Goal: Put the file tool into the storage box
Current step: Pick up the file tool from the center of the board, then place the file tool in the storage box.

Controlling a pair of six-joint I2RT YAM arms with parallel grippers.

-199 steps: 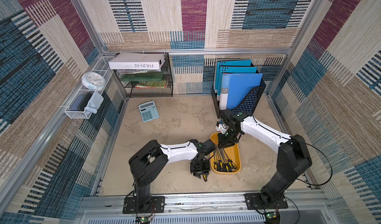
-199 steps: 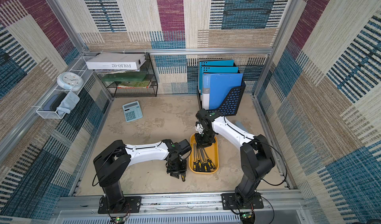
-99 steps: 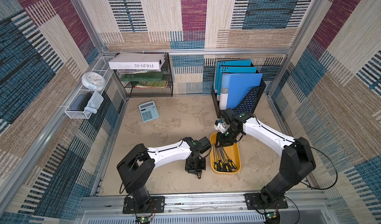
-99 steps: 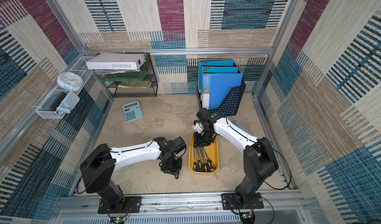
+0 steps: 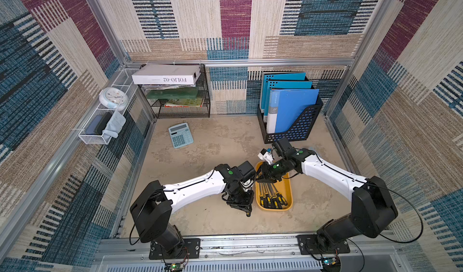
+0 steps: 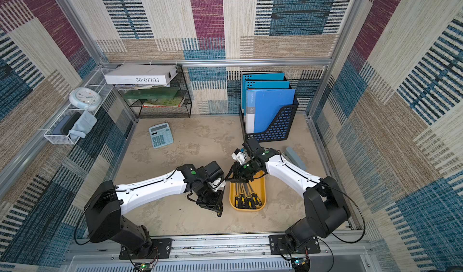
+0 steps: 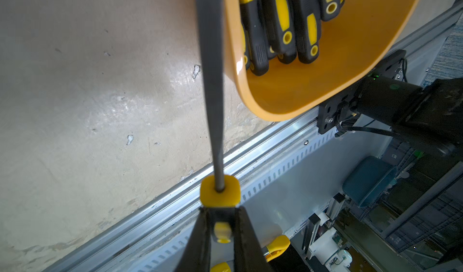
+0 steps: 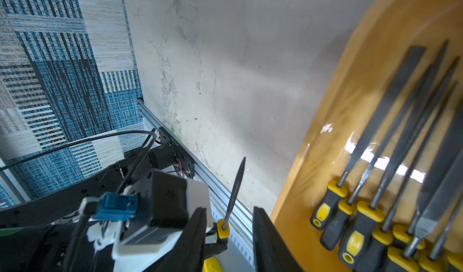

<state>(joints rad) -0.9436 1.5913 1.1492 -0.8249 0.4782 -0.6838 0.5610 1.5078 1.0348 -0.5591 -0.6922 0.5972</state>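
In a top view my left hand [image 5: 246,208] sits just left of the storage box [image 5: 275,208], my right hand [image 5: 259,176] over its far end; left wrist view: it pinches the file tool [image 7: 210,82] by the handle, blade running alongside the rim; right wrist view: right fingers [image 8: 265,245] spread, empty.

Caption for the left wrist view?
Left gripper shut on a file handle, blade beside the storage box of files.
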